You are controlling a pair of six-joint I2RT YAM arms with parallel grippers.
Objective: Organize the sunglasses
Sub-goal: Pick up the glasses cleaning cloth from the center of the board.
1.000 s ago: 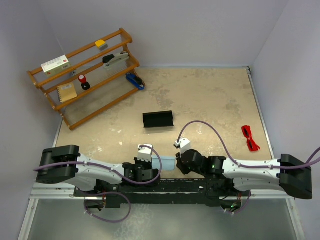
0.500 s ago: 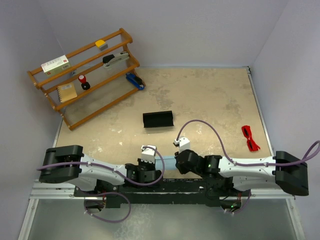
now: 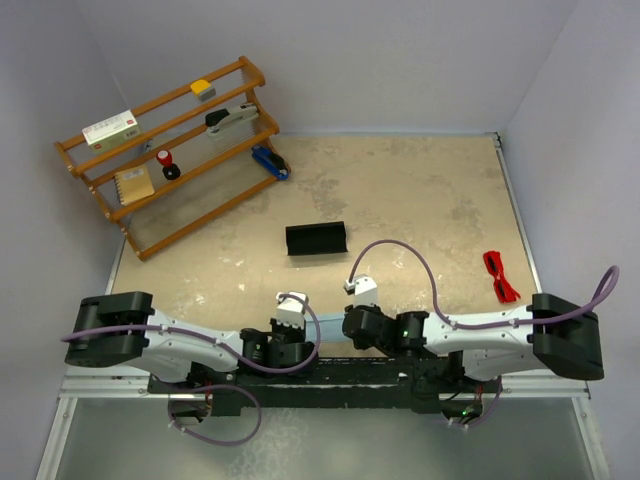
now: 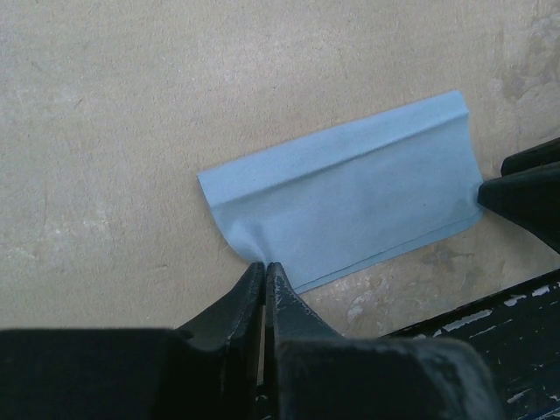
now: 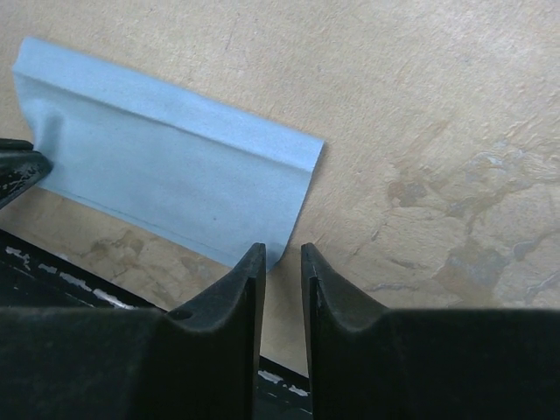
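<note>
The red sunglasses (image 3: 500, 276) lie folded near the table's right edge, far from both grippers. Between the two arms, near the front edge, a pale blue cloth (image 3: 330, 327) lies folded flat. My left gripper (image 4: 264, 265) is shut on the near left corner of that cloth (image 4: 350, 197), which puckers toward the pinch. At the other end of the cloth (image 5: 166, 175), my right gripper (image 5: 280, 254) stands with a narrow gap. The corner sits just past its left fingertip and is not pinched. The black case (image 3: 316, 239) lies mid-table.
A wooden rack (image 3: 170, 150) with small office items stands at the back left. The black base rail (image 3: 330, 375) runs right behind both grippers at the table's near edge. Walls close in the left, back and right sides.
The right gripper's jaws have parted at the cloth's right corner, and that arm has shifted a little left. The left gripper keeps its pinch.
</note>
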